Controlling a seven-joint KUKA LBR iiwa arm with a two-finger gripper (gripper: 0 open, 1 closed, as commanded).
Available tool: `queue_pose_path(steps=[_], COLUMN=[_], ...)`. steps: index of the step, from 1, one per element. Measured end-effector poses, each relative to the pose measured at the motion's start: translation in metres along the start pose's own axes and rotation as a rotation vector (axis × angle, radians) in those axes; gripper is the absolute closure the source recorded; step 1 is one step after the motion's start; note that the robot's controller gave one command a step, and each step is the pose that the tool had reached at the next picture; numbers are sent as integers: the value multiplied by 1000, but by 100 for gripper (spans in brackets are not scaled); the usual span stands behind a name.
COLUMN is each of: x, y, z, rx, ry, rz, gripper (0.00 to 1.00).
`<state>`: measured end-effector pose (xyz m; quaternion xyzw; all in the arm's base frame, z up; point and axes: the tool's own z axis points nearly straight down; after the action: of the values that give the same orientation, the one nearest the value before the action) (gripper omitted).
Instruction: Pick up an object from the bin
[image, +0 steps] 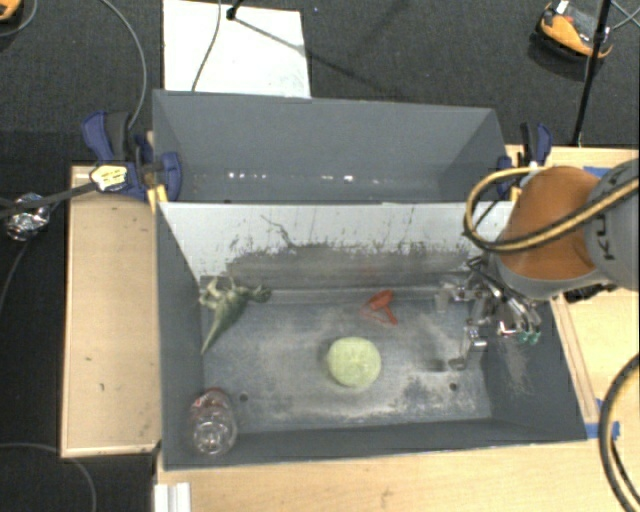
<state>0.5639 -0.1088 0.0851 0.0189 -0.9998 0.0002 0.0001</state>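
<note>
Gripper (468, 345) hangs low at right side of bin (300, 150), right of green ball (353, 361); whether it is open or closed cannot be told.

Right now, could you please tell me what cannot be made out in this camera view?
All in the camera view:
- Small red thing by the back wall: too small to identify.
- Clear thing in the near left corner: see-through, shape unclear.
- Floor beneath the gripper: covered by it.

Even light leaves small glints on the bin (330, 140).
</note>
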Motion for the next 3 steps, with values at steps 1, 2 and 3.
queue_pose_path(steps=[1,2,3], x=[-11,-10,-19], y=[38,95,130], z=[10,8,9], rx=[2,0,-1], ry=[-12,-4,-11], rz=[-18,-46,-108], gripper=[0,0,0])
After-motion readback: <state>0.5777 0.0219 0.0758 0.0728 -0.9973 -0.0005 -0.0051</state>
